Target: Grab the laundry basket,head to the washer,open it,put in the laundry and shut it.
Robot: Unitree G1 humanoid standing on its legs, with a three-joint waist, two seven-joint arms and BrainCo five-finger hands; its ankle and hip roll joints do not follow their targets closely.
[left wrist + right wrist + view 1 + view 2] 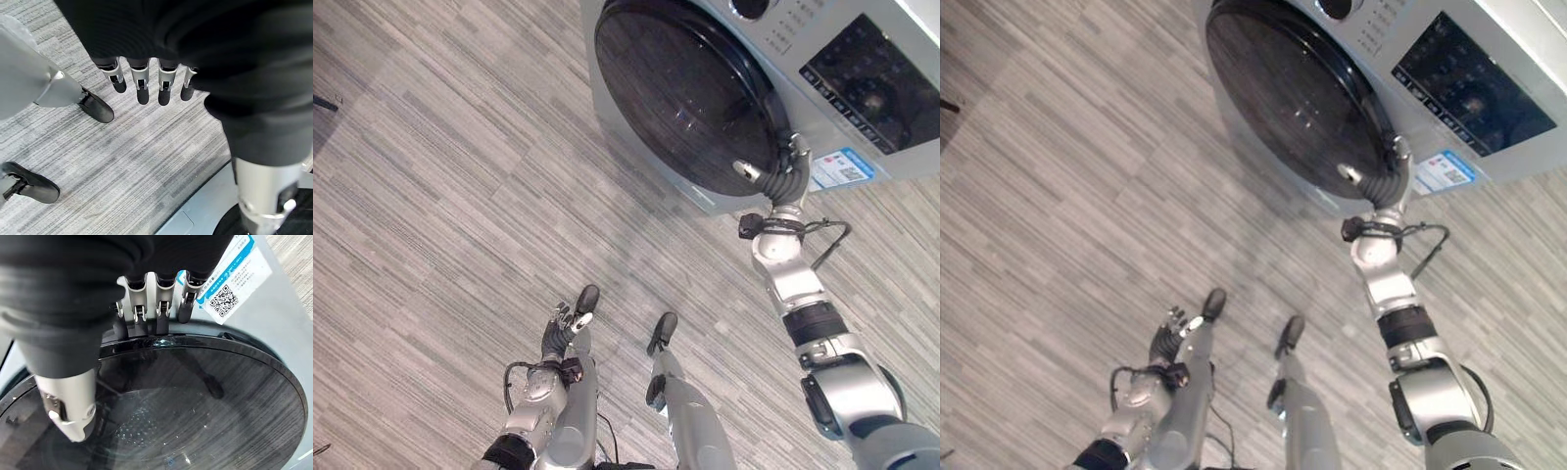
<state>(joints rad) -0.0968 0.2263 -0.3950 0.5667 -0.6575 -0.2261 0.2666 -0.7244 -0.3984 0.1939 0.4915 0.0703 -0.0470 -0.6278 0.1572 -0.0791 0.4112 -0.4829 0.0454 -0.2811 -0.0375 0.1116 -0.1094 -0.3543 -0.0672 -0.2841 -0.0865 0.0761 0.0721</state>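
— Left hand (564, 325), lower middle: anything in it?
— No, fingers loosely straight over bare floor (440, 196), room all around.
— And upper right?
— Right hand (781, 174) has fingers spread open at the washer's (862, 59) door (680, 93) rim; door looks shut.

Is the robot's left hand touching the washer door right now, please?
No, the left hand hangs low over the floor, away from the washer door, where the right hand rests at the rim.
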